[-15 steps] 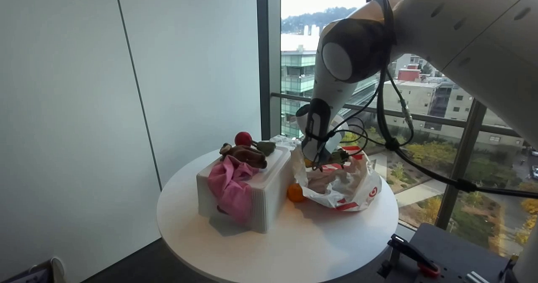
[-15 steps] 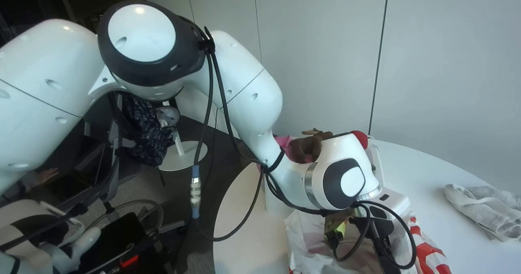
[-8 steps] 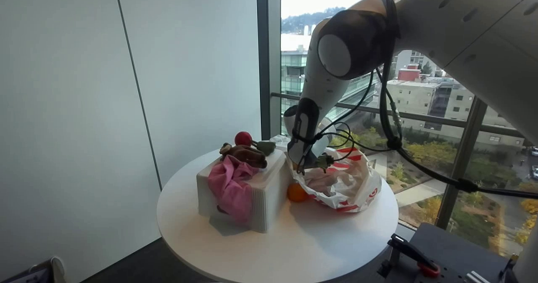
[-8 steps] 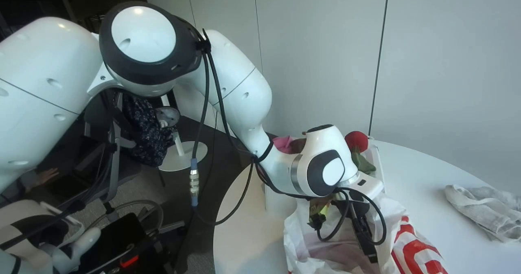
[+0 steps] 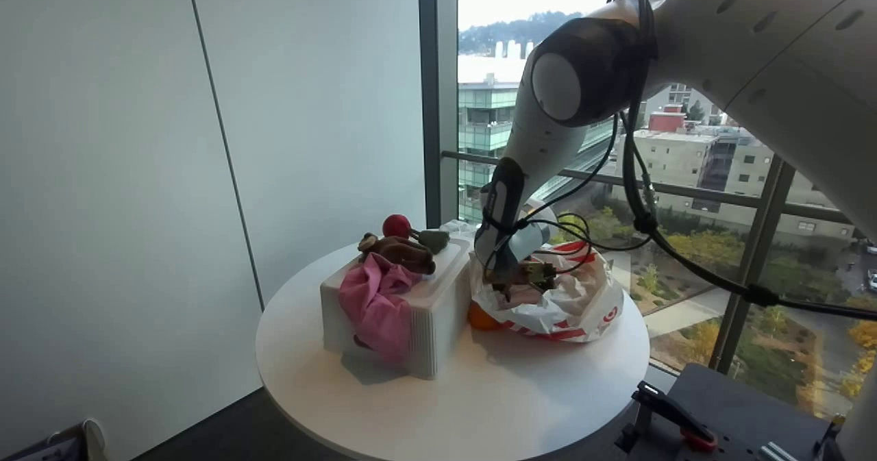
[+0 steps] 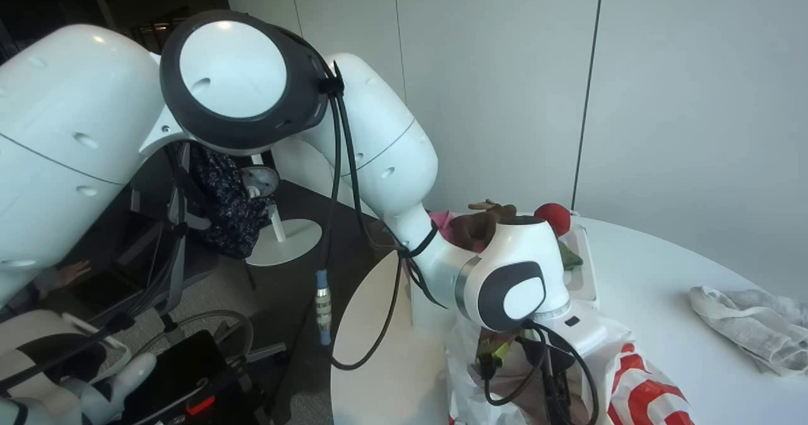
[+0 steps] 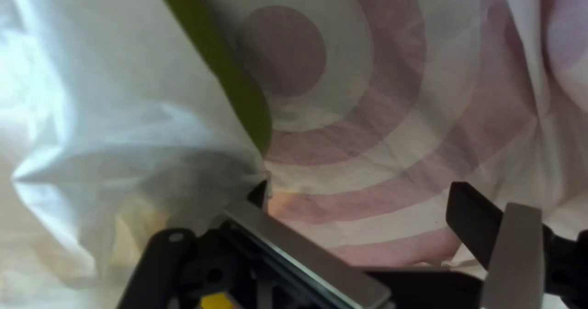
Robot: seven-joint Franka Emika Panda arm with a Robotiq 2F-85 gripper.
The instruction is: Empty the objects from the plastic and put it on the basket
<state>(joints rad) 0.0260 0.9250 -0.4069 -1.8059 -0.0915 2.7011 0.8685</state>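
So the gripper (image 7: 360,196) is down in the mouth of the plastic bag (image 5: 593,317), jaws spread wide, just the bag's wall showing in the gap. Wrist view has the good stuff: a yellow-green thing (image 7: 225,65) lies ahead of the fingertips (image 7: 473,219), half tucked behind a pale fold of the bag, and that fold runs right up to one of them. The green one doesn't come through in either exterior view.

Only an exterior view catches the orange ball (image 5: 484,318), though. It's below the gripper on the round table (image 5: 479,406), between the bag and the white basket (image 5: 445,324), which stands just beside the gripper. On top of the basket, in both exterior views, there's a pink cloth (image 5: 375,303), a dark brown thing (image 5: 401,252) and a red ball (image 5: 396,226). An exterior view also has a greyish cloth (image 6: 754,327) farther out from the gripper.

Branding is all Target-style bullseye (image 7: 282,52). Wrist view gets it big and faded pink, ahead of the jaws; in an exterior view a small red logo (image 5: 608,312) sits on the bag's outside, and in an exterior view chunky red rings (image 6: 642,400) show beside the gripper. Any print on the dark wrist panel (image 5: 505,192) is too tiny to read.
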